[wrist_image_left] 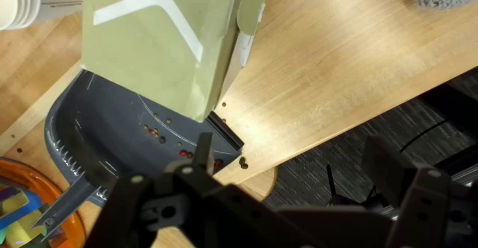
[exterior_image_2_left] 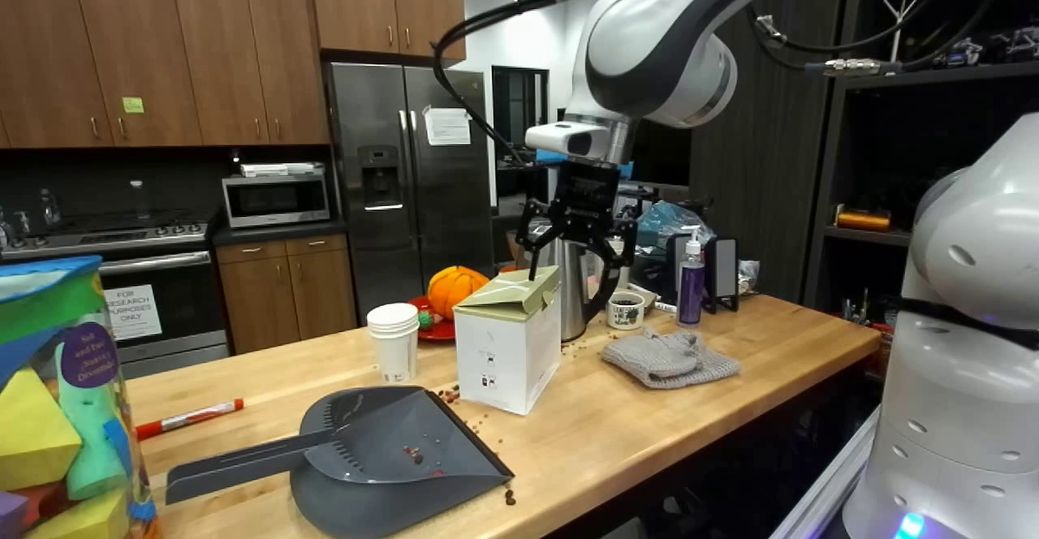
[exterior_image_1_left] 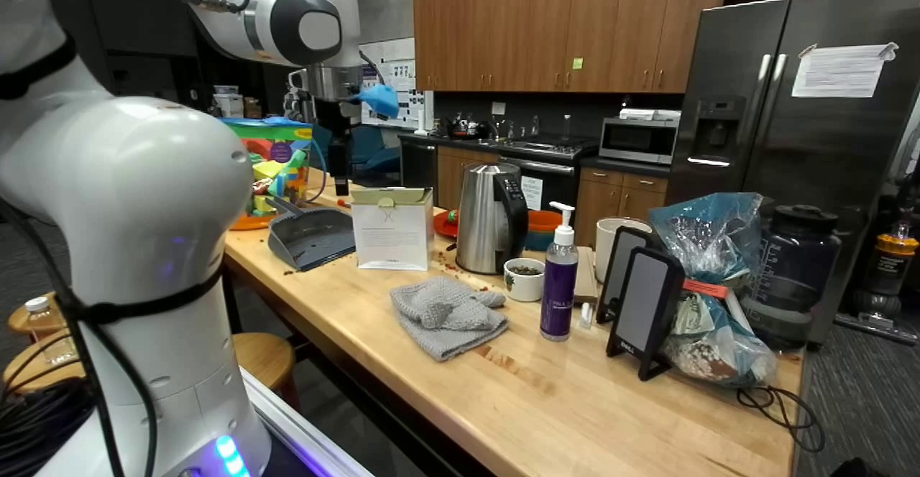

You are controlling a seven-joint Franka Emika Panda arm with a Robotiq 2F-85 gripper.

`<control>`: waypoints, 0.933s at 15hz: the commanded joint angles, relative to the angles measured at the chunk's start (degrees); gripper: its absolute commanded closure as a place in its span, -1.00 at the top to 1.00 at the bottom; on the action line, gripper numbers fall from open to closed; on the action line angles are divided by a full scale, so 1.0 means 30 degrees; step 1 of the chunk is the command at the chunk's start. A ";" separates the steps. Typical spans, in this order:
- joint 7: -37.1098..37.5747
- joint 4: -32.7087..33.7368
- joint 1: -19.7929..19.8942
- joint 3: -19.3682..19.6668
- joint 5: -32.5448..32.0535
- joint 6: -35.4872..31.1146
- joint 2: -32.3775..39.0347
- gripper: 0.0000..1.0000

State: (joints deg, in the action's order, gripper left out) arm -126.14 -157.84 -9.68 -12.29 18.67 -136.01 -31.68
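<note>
While the empty gripper (exterior_image_2_left: 562,295) hangs spread, centre of an exterior view, some small bits (exterior_image_2_left: 416,455) seem gathered in the lower-left dustpan (exterior_image_2_left: 381,502), others left on the table (exterior_image_2_left: 584,425).

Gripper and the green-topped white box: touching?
Apart. In the wrist view, a strip of the dustpan shows between the corner of the box and the nearer fingertip of the gripper.
</note>
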 commanded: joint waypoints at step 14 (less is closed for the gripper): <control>0.2800 0.2240 -0.2129 0.3001 -0.0727 -0.3400 0.3085 1.00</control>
State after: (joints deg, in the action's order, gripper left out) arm -120.40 -152.13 -15.66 -4.16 18.03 -142.75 -24.26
